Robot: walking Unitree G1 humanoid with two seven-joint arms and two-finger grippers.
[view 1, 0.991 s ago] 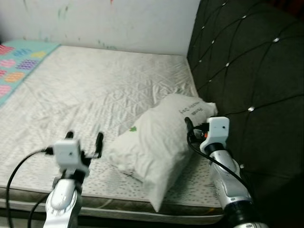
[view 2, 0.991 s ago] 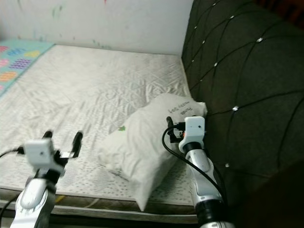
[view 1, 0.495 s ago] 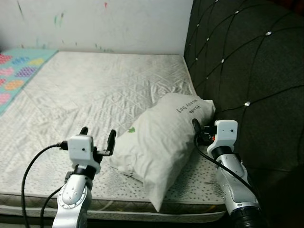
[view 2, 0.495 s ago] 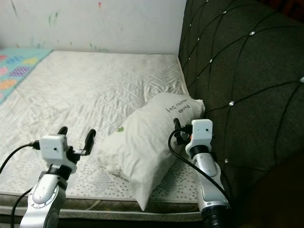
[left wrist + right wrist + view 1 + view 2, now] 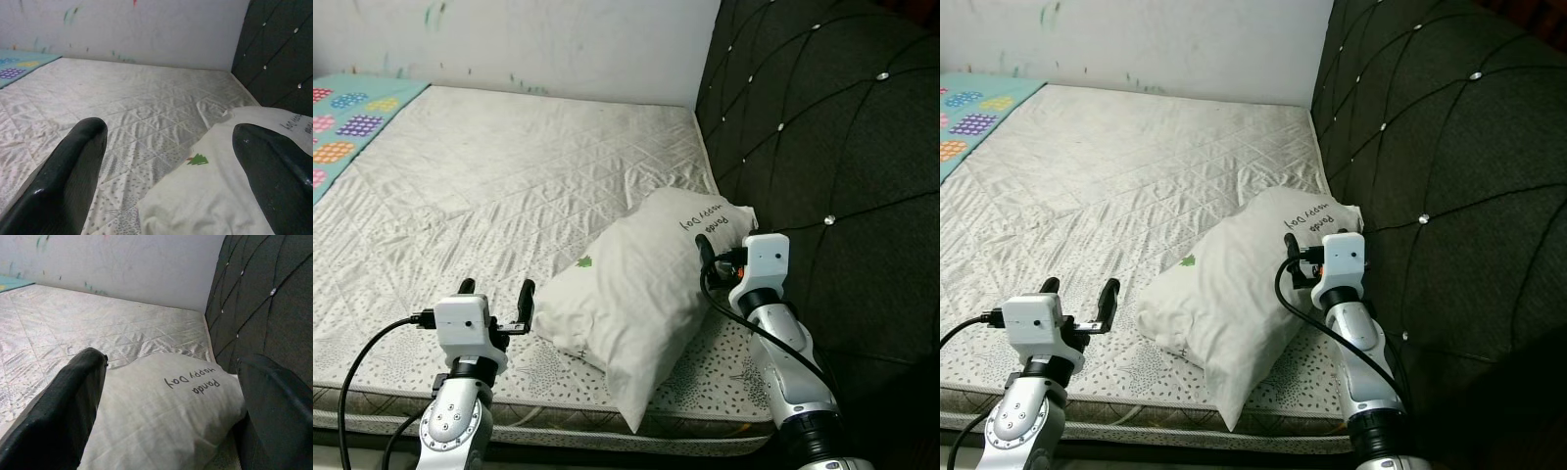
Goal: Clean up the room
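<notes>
Our left gripper (image 5: 495,291) holds its two black fingers (image 5: 73,166) spread apart and empty, raised over the near edge of the mattress (image 5: 509,176), just beside the lower corner of the white pillow (image 5: 636,289) but apart from it. Our right gripper (image 5: 168,396) likewise has its fingers (image 5: 63,416) released and wide; the pillow's upper end, printed "Panda Happy Day", lies between them in the right wrist view, though we cannot tell whether either finger touches the fabric. The pillow lies tilted on the mattress's near right corner, its upper end against the dark quilted headboard (image 5: 822,147) and its lower corner overhanging the mattress front edge. To our left and beyond the pillow, quilted mattress surface stretches open to the white wall (image 5: 538,44). A patterned teal sheet (image 5: 347,113) covers the far left corner. The headboard closes off the right side, just beside our right arm
</notes>
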